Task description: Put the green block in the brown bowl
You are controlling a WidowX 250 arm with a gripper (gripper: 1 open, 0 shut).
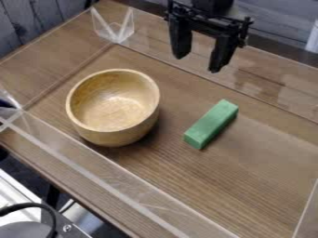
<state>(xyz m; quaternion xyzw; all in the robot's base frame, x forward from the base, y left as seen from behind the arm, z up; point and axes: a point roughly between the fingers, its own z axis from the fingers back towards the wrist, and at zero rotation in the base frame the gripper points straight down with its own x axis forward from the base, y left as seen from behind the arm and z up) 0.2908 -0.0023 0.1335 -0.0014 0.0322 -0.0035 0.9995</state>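
One brown bowl (113, 107) on the table (248, 163); one green block (211, 124) to its right; one tool (202, 54) above, jaws spread, empty.

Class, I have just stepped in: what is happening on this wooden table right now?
A black two-fingered robot gripper hangs above the wooden table, pointing down with its jaws open and empty. Below and in front of it, a small bright green rectangular block lies flat on the table, untouched. A round light-brown wooden bowl sits apart, left of the block in this view, with nothing inside.
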